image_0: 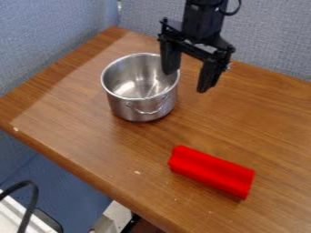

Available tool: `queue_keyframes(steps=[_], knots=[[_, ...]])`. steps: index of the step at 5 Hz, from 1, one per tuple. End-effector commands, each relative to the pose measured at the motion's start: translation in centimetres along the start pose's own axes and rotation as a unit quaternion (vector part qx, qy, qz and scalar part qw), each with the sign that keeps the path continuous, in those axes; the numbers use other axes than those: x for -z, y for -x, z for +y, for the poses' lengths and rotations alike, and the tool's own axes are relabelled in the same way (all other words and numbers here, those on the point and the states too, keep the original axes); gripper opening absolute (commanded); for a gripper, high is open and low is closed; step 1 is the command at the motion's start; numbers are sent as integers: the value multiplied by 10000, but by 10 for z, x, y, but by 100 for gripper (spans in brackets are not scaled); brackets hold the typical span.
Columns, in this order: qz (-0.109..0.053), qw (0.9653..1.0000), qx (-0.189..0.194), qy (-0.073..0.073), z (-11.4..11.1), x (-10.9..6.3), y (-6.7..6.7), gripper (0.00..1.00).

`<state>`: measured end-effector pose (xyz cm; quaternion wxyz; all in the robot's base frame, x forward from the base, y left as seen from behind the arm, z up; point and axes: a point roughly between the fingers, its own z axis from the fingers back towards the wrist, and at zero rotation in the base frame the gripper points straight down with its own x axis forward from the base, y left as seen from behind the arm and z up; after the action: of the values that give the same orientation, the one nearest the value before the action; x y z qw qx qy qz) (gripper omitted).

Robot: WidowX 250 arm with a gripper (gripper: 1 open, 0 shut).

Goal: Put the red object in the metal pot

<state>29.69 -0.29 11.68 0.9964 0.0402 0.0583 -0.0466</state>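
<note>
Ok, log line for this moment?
gripper: open, empty, beside metal pot | red object: on table, ungrasped | pot: empty

Single raised view, angled down across the wooden table, probably from its near corner.

Open claw beside metal pot; red object (well apart) on table
</note>
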Motion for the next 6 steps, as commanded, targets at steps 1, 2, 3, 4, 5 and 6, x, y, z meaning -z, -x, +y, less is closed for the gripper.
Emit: queue_keyframes(steps=[1, 2, 3, 4, 5, 6], knots=[[-202, 9990, -391, 58, 8, -17, -9, 100], [-320, 9994, -29, -85, 23, -22, -21, 100], [-313, 9983, 425, -254, 26, -20, -20, 100], [-293, 9975, 572, -307, 34, -18, -19, 100], [-250, 9977, 535, -332, 40, -7, -18, 100], [-209, 9952, 838, -460, 30, 7, -13, 100]])
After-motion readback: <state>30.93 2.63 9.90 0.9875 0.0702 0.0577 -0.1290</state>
